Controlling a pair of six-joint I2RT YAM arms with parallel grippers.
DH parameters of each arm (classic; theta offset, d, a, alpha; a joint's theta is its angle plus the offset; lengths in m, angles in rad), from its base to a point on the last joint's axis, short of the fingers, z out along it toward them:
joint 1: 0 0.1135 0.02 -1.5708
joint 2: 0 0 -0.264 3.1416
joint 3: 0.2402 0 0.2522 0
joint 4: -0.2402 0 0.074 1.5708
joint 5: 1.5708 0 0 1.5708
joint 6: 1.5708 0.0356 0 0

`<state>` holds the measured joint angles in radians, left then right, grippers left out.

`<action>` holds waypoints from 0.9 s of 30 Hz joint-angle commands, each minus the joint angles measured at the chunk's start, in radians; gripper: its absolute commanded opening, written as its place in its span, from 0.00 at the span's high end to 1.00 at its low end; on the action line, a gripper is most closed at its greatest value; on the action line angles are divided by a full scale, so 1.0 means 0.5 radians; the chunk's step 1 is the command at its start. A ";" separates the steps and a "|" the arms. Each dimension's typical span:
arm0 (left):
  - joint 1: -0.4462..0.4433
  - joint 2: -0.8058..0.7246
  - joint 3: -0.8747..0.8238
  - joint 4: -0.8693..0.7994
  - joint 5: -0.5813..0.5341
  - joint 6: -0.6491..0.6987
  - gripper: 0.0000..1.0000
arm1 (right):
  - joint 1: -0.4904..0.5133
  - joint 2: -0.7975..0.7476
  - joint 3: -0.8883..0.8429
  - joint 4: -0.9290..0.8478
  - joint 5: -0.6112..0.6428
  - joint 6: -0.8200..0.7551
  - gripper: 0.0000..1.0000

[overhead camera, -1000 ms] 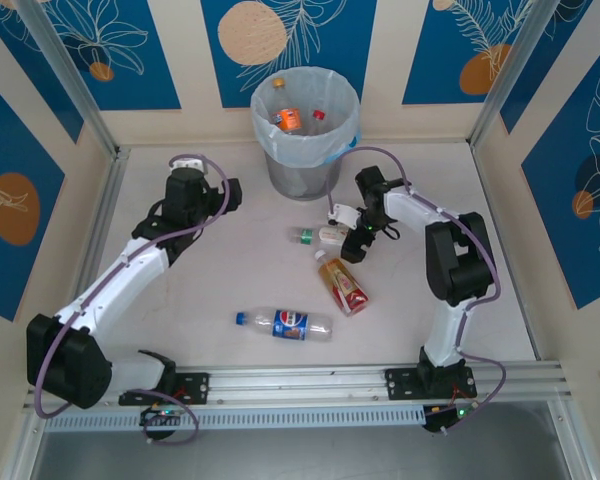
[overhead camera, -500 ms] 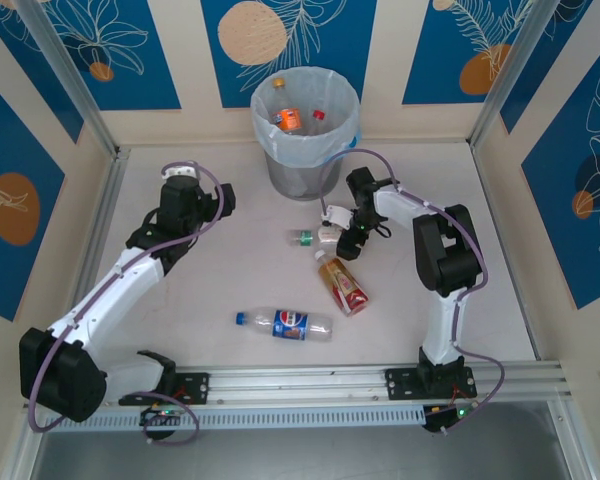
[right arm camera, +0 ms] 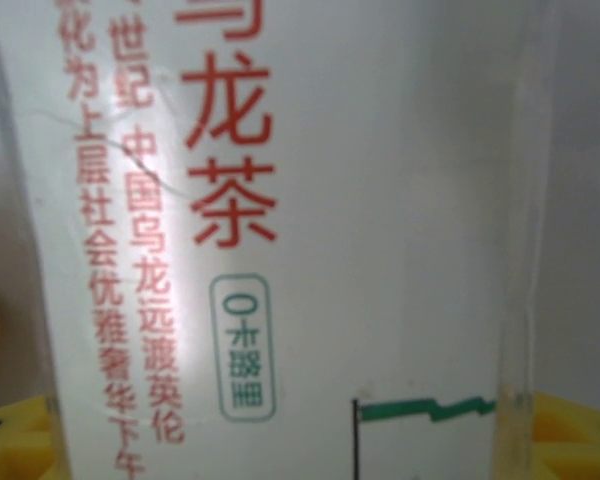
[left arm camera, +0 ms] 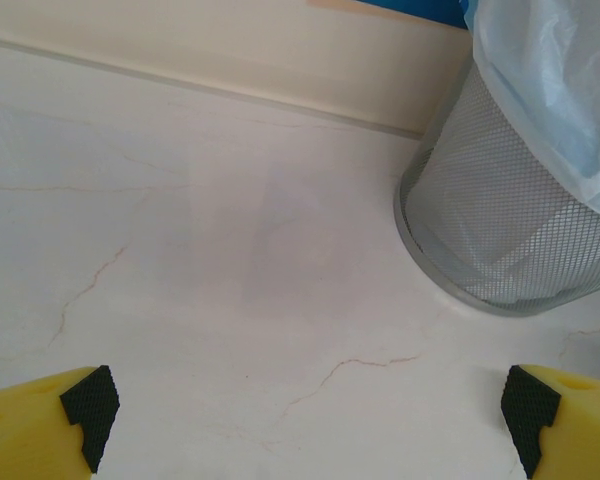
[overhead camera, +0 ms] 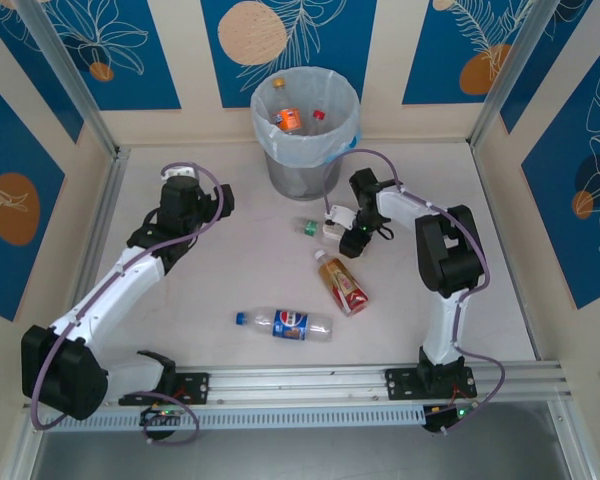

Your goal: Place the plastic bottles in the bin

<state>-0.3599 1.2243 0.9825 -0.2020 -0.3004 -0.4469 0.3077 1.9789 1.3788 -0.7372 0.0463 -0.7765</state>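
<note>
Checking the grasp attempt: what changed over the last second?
The right gripper stayed over the green-capped bottle, its jaws closing around it, nudging it slightly toward the bin. The left gripper shifted slightly left, still open. The red-labelled bottle and blue-labelled bottle stayed put.

Pale veined tabletop, blue wall panels with orange discs, aluminium rail along near edge

Clear plastic bottle w/ white red-lettered label: cropped top/bottom, blurry. Right gripper fingertips clipped at btm corners; contact unclear. Grey mesh bag-lined bin cut off top/right.
</note>
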 commanded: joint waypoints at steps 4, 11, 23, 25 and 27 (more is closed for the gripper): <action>0.032 0.032 -0.029 0.034 0.005 -0.037 0.01 | -0.073 -0.120 -0.082 -0.038 0.008 0.119 0.46; 0.045 0.065 -0.025 0.040 0.032 -0.045 0.01 | -0.140 -0.170 -0.166 0.003 0.056 0.179 0.49; 0.057 0.109 -0.014 0.040 0.072 -0.098 0.01 | -0.244 -0.278 -0.300 0.178 0.034 0.249 0.52; 0.057 0.112 -0.014 0.040 0.075 -0.102 0.01 | -0.272 -0.305 -0.319 0.198 -0.015 0.263 0.53; 0.060 0.117 -0.014 0.039 0.080 -0.109 0.01 | -0.310 -0.345 -0.356 0.260 -0.066 0.285 0.53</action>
<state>-0.3447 1.2739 0.9768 -0.1986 -0.2775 -0.4835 0.1745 1.8645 1.2209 -0.6426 0.0704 -0.6624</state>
